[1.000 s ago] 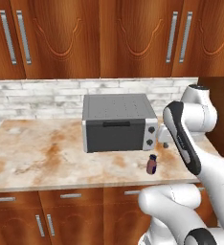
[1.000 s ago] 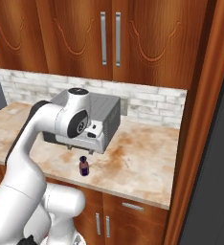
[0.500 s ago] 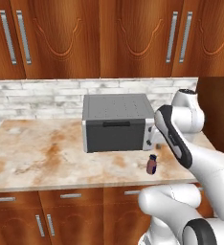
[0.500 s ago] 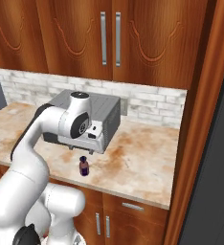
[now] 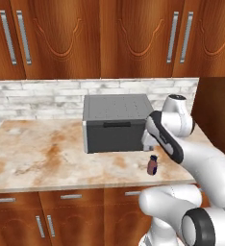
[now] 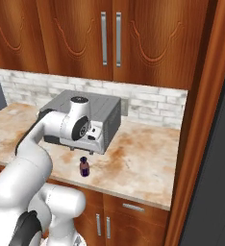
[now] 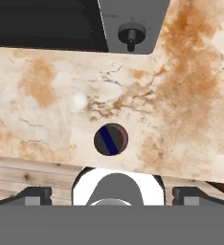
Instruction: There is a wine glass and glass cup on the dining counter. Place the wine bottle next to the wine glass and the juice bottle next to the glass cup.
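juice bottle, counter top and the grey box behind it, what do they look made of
Juice bottle: dark reddish-maroon body with a darker cap; glass or plastic, the render leaves it open. Counter top: polished stone, judging by beige-orange marbled veining. Grey box: matte grey, probably painted metal, with flat panels and a dark front knob.

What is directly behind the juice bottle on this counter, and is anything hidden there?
Behind the juice bottle stands a grey toaster oven against the brick backsplash. The gripper hovers above the bottle; the arm covers the oven's right front corner in the left base view.
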